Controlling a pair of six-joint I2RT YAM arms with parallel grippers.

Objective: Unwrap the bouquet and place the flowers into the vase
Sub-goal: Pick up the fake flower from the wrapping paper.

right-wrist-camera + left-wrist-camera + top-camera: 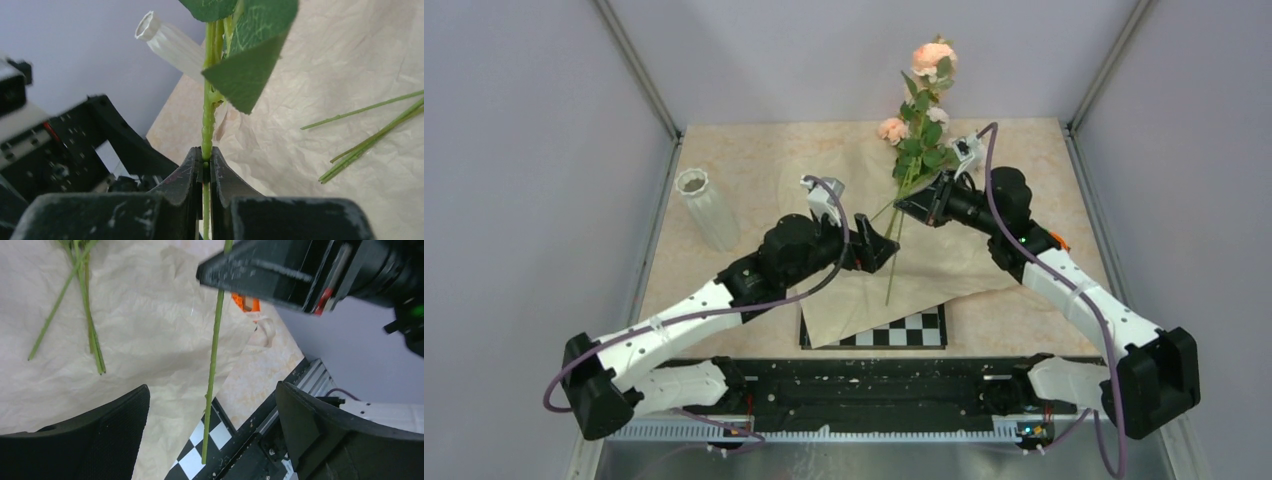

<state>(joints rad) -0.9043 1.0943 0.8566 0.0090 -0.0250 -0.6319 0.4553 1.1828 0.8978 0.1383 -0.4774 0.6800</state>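
Top external view first: the right gripper (911,203) is pinched tight on one flower (891,265) partway up its green stem. It holds it more or less upright above the middle of the table (1034,315), with the bare lower end hanging free over the wrapping paper (959,262). The left gripper (886,245) is just beside that stem, lower down. Its jaws are spread wide on either side and touch nothing. The paper lies flat and opened out, so I'd say the unwrapping part is done and we're on moving flowers over one at a time. The vase (707,210) stands upright well off to the left with nothing in it that I can see. My guess is the next move is a handover: the left gripper closes on the stem and the right one lets go. The dangling stem end has to clear the scalloped rim and then drop straight into that narrow mouth, and a tilted stem could knock the vase over. Counting: two arms, one vase, one sheet of paper, one checkerboard (904,330) at the near edge, and one flower in the grip. There are loose stems (90,315) lying on the paper, at least three, but they bunch together so I can't say exactly. I count at least two peach blooms and more than one small pale one, but can't tell which stems they sit on.
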